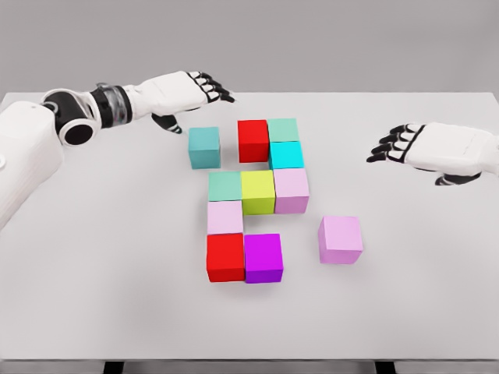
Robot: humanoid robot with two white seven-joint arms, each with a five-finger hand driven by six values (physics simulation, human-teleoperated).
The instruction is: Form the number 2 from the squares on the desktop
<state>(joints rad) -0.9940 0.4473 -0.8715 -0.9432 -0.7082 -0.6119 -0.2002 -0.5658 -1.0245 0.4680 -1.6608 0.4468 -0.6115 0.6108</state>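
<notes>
Both arms: glossy white shells, rounded segments. Left arm [47, 128] shows a black ring joint with grey centre at the elbow, then a black-and-silver banded wrist collar behind the left hand [183, 92]. Both hands: white backs, black segmented fingers [214, 87] with grey knuckle bands. Right hand [433, 148] same build, black thumb underneath.

The right arm [468, 149] runs off the picture's right edge just behind the wrist, so only the right hand [405, 144] and a short stretch of forearm show. The left arm [31, 148] is cut by the left edge at the shoulder. Beneath the table [437, 312], two dark supports [113, 367] are clipped by the bottom edge. The left hand [195, 89] hides part of its own thumb, and the touching cubes hide each other's inner faces.
</notes>
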